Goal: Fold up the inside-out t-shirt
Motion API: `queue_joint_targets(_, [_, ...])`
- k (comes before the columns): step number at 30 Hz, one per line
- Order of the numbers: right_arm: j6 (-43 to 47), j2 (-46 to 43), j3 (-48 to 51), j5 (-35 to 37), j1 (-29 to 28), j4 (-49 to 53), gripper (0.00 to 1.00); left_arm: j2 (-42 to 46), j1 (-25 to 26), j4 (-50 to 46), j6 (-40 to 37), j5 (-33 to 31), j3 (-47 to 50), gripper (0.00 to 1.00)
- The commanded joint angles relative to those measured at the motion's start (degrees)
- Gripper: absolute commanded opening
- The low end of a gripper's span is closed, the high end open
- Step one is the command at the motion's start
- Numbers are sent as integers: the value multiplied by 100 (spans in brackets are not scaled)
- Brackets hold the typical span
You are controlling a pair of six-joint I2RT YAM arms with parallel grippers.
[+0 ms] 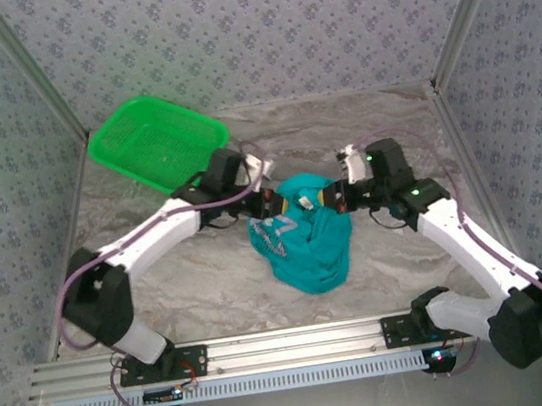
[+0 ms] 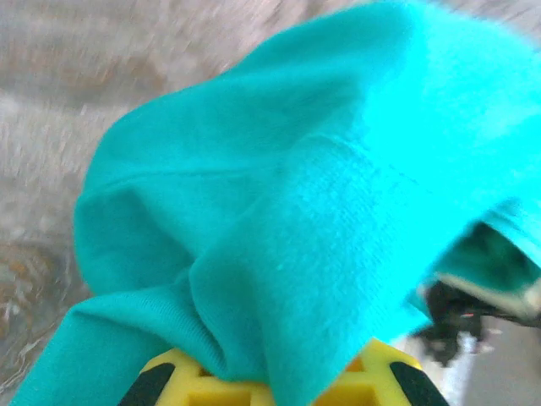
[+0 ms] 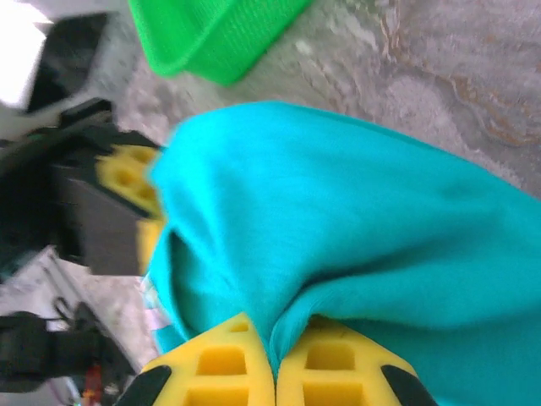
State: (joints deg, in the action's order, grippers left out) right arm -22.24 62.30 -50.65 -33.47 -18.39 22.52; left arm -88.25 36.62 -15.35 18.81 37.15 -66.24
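Count at that moment:
- 1 teal short-sleeved cloth t-shirt (image 1: 311, 256), with 1 patch of white print showing on it
- 1 bright green plastic mesh basket (image 1: 157, 143)
- 2 white-and-black robot arms: left arm (image 1: 154, 234), right arm (image 1: 462, 232)
- 2 two-finger grippers with yellow pads: left gripper (image 1: 273, 203), right gripper (image 1: 336, 197)
- 1 grey marbled worktop (image 1: 212, 287)

Nothing else was countable.
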Motion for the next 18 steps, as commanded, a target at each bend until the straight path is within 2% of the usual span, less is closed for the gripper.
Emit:
queue_joint_targets(1, [-349, -30, 280, -969, 493, 270, 0, 103, -327, 260, 469, 1589, 392, 0])
queue_joint_targets(4, [-416, 193, 745, -183, 934, 545, 5, 75, -358, 387, 413, 1533, 976, 1])
queue_joint_targets(7, [-317, 664, 1088, 68, 995, 402, 19, -130, -348, 594, 457, 1391, 1418, 12])
queue_joint_targets(9, [-208, 789, 1069, 337, 739, 478, 26, -205, -333, 620, 412, 1178, 1575, 30])
queue_joint_targets(14, [150, 300, 662, 2027, -339, 1147, 37, 86, -340, 104, 26, 436, 1500, 40])
queue_joint_targets(18, [270, -126, 477, 2551, -1013, 1333, 41, 389, -309, -468, -309, 0, 1241, 41])
